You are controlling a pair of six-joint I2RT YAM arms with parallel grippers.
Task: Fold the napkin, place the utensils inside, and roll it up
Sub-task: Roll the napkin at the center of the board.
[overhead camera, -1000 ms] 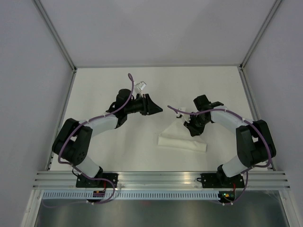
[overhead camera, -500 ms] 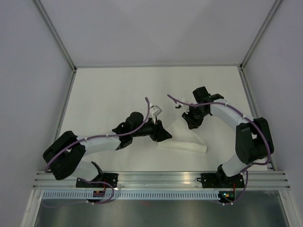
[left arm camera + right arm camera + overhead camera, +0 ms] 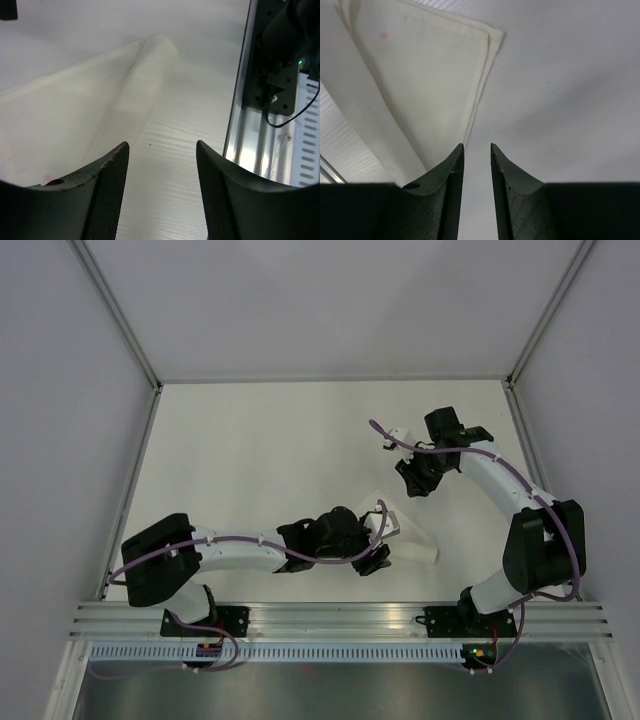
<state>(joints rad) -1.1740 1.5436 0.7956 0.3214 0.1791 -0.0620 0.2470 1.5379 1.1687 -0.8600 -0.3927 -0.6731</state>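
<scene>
While the left gripper (image 3: 161, 148) gapes empty beside the rolled napkin (image 3: 142, 80) edge, the right gripper (image 3: 476, 146) hangs barely parted; empty.

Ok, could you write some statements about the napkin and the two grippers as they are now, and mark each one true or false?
1. The left gripper is clamped on the napkin. False: its jaws stand open and empty, beside the napkin.
2. One edge of the napkin is rolled up. True.
3. The right gripper holds a corner of the napkin. False: nothing is between its jaws.
4. The left gripper is nearer to the napkin than the right gripper. True.
</scene>
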